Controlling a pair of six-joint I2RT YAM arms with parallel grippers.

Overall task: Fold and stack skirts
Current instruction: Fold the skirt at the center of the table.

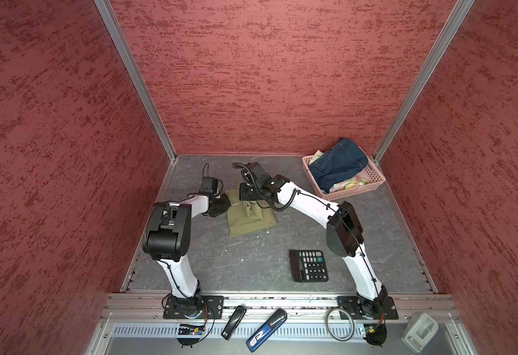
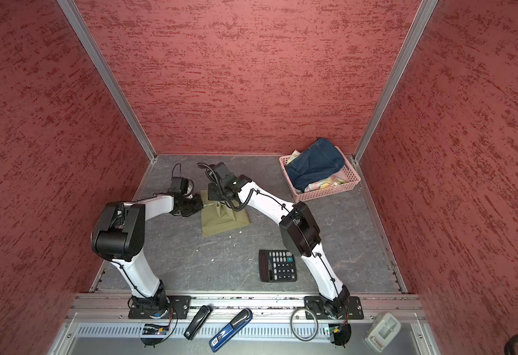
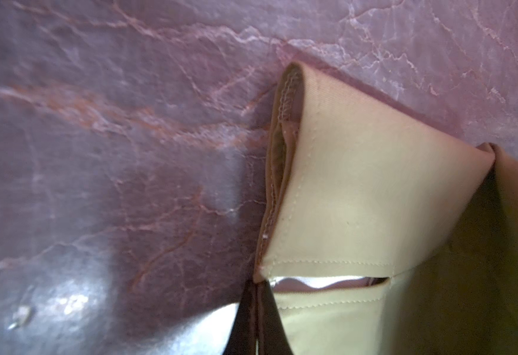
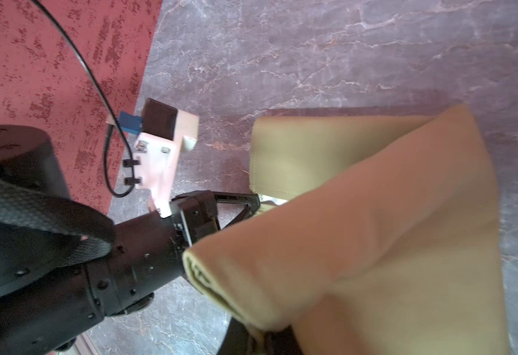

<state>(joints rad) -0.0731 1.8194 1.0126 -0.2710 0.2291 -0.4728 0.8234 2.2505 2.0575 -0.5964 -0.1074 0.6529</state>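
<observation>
Left gripper (image 4: 256, 204): pressed together on the left edge of the olive skirt (image 1: 251, 222). Right gripper (image 4: 260, 335): pinching the skirt just to the right, cloth peaked up. Skirt body lies nearward of both claws, table centre. Likely fold: far edge toward near. Denim skirt (image 1: 337, 166) and floral skirt (image 1: 348, 184) sit in the basket (image 1: 374, 181), far right.

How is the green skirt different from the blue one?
The green skirt lies part-folded on the table; the blue skirt sits bunched in the pink basket. The left hand and right hand pinch the green skirt; no hand touches the blue skirt. Both are cloth.
</observation>
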